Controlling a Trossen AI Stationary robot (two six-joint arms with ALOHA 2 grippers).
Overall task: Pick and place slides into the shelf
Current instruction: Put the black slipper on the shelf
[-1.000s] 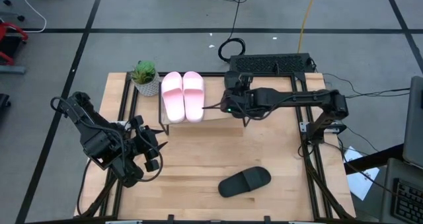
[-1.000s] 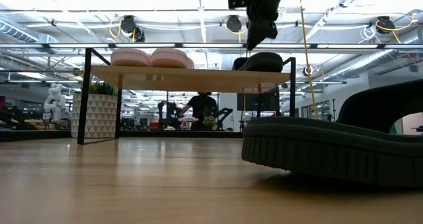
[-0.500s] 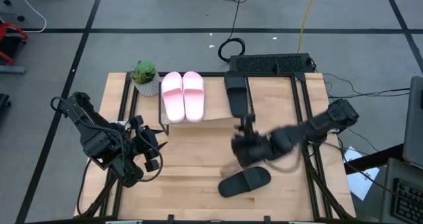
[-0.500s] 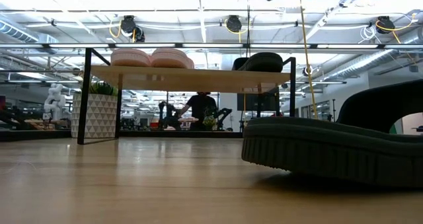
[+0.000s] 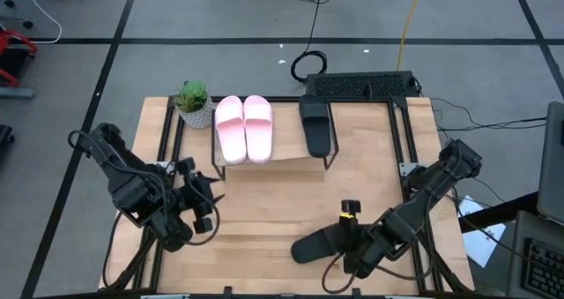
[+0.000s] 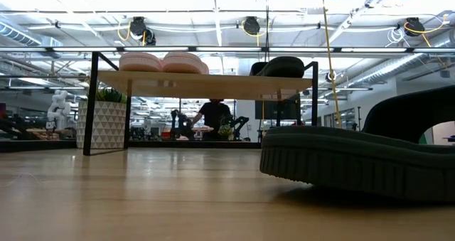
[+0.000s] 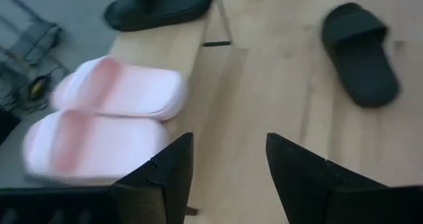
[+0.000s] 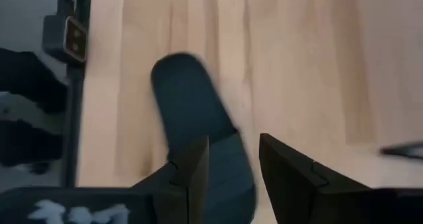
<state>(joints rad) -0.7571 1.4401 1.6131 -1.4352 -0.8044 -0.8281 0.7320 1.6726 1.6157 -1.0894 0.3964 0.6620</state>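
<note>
- Black foam, by the look of it: the last loose black slide [image 5: 324, 242] lies flat on the tabletop [image 5: 264, 202], well in front of the shelf [image 5: 286, 154] and apart from it; its wide strap arches up over a thick ribbed sole, which fills the right of the low view [image 6: 355, 163].
- Up on the shelf, the pink pair [image 5: 244, 128] sits side by side at the end nearest the potted plant [image 5: 194, 103]; the other black slide [image 5: 315, 127] rests at the far end from the plant, leaving a bare stretch of shelf between them.
- Right gripper [image 8: 231, 159] hangs right over the loose slide with its fingers parted and nothing between them; I cannot quite tell whether the tips touch the strap yet, as the wrist view is soft.
- Left gripper [image 7: 228, 164] waits in front of the shelf's plant end, fingers spread and empty.
- My guess is the slide is light and springy; the sole should keep its shape when lifted, though the strap will give a little under a pinch.
- Best hold, I'd say, is across the strap, one finger slipped under the arch and one on top; the surface looks matte rather than slick, so a modest squeeze ought to do.
- Held by the strap alone the heel may droop; worth minding when it clears the shelf edge.
</note>
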